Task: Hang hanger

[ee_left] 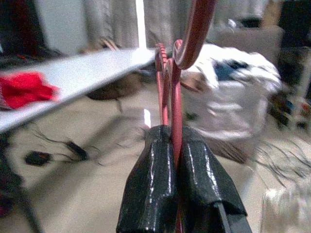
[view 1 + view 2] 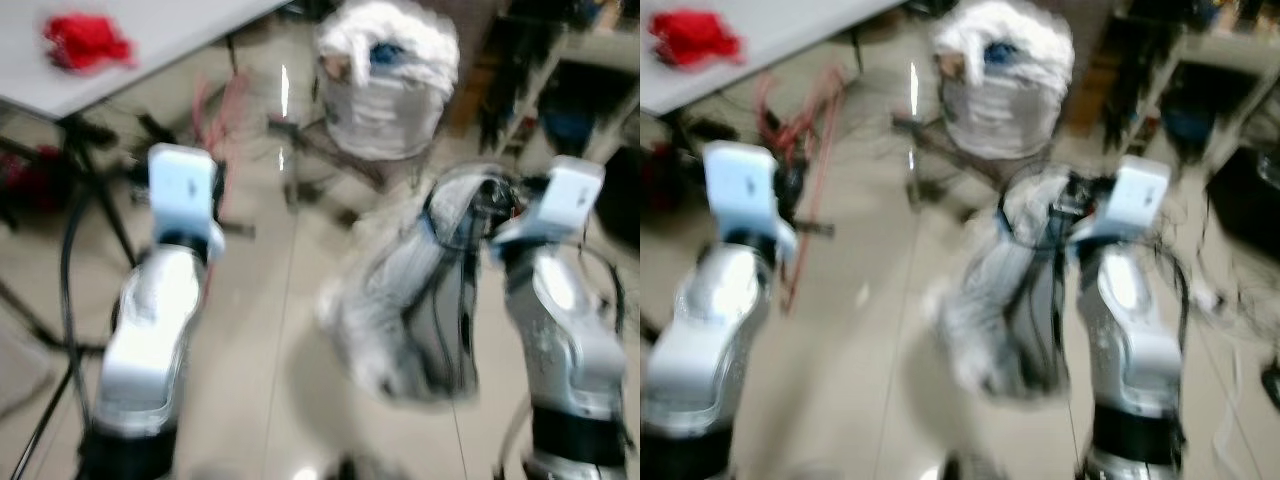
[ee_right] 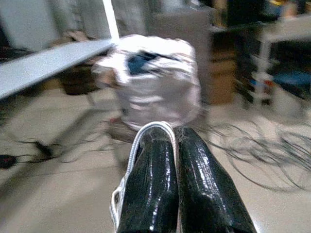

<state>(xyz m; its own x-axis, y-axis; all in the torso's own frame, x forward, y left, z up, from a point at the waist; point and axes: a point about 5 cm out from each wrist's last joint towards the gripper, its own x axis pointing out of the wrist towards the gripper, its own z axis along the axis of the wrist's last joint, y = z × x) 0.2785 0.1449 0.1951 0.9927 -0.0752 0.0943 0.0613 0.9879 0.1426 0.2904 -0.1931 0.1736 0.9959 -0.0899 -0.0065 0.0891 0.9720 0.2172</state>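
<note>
Left wrist view shows the left tool (image 1: 176, 145) clenched on a red plastic hanger (image 1: 176, 104). Right tool (image 3: 174, 141) pinches a pale fabric garment (image 2: 400, 300) above the floor.

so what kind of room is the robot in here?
Probably a cluttered workroom or laundry area, not a tidy living space: a full white laundry bag on the tiled floor, loose cables, a folding table and shelving.

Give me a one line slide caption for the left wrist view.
Left gripper clamps a red hanger, which rises out of the top of the view.
</note>
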